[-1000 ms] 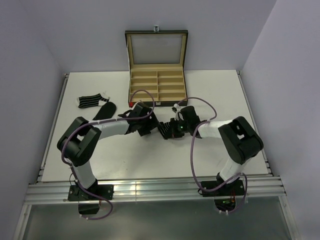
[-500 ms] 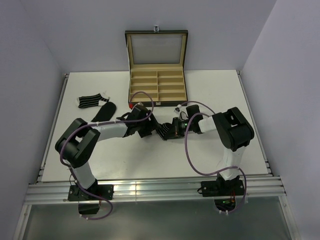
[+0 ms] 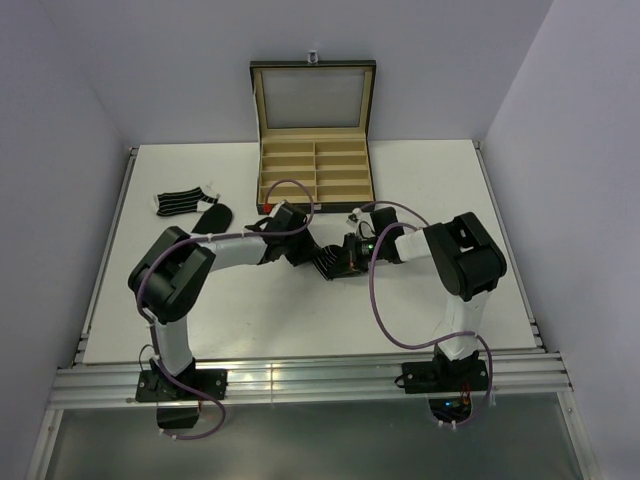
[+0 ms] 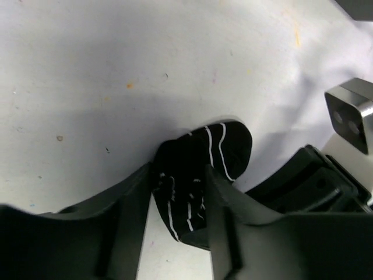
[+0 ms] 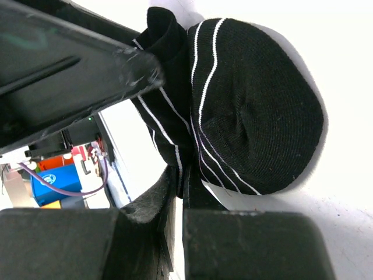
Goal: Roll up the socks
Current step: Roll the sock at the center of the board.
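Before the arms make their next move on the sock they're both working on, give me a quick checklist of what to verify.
1. Pinch by right gripper on held sock: ok, shut on its fabric.
2. Fingers of left gripper either side of that sock: ok.
3. Left clamp firm: cannot tell.
4. Roll finished: not ok, one end lies flat, unrolled.
5. The loose striped sock and plain black sock clear of both arms: ok, off to the left.
6. Lid of box open: ok.
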Available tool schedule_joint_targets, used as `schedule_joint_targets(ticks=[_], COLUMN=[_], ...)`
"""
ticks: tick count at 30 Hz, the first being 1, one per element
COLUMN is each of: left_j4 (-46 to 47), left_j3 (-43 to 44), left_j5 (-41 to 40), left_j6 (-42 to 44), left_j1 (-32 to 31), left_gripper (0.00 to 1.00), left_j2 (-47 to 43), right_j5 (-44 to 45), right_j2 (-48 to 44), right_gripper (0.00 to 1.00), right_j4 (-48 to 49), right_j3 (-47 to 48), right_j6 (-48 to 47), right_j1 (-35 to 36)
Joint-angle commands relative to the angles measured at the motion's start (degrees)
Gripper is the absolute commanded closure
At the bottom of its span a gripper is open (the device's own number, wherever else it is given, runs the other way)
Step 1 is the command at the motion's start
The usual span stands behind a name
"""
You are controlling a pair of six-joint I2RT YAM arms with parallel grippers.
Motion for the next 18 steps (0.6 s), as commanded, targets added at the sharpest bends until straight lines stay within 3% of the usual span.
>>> schedule_joint_targets(ticks=[1,5,6,11,15,17,18], left_j4=[-10.3,-10.4,-10.8,-12.7,-14.4,-15.2,-15.4], left_j3=[-0.7,-0.6,-0.5,1.2,2.5,3.4,3.7], left_j5=[-4.9,-4.6,-4.6,-4.8,-3.8,-3.0,-2.9], left_j6=[0.1,0.8,1.0,2.6,5.0,5.8,6.4], left_j1=[-0.2,-0.2,-0.2,-0.2,-0.2,-0.2,-0.2], left_gripper=[0.55,0.74,0.81,0.98,1.00,1.00,1.00], left_j2=[4.6,6.2,6.2,6.6,7.1,7.9,8.3], right_j5=[4.2,6.3,7.0,15.1,26.9,32.3,38.9], right_j2=[0.4,-1.2,-1.7,-9.5,-18.5,-21.2,-23.7], right_gripper=[1.00,0.99,0.95,0.78,0.64,0.62,0.60], right_j4=[-3.5,-3.8,-4.0,-4.5,-6.2,-6.1,-6.2], right_j3=[1.2,0.9,0.8,-1.8,-3.3,-4.2,-4.6], right_j6=[-2.5,-2.9,-3.4,-5.7,-9.8,-11.2,-12.8], right_j1=[-0.3,-0.3,-0.1,1.6,5.0,8.3,9.7])
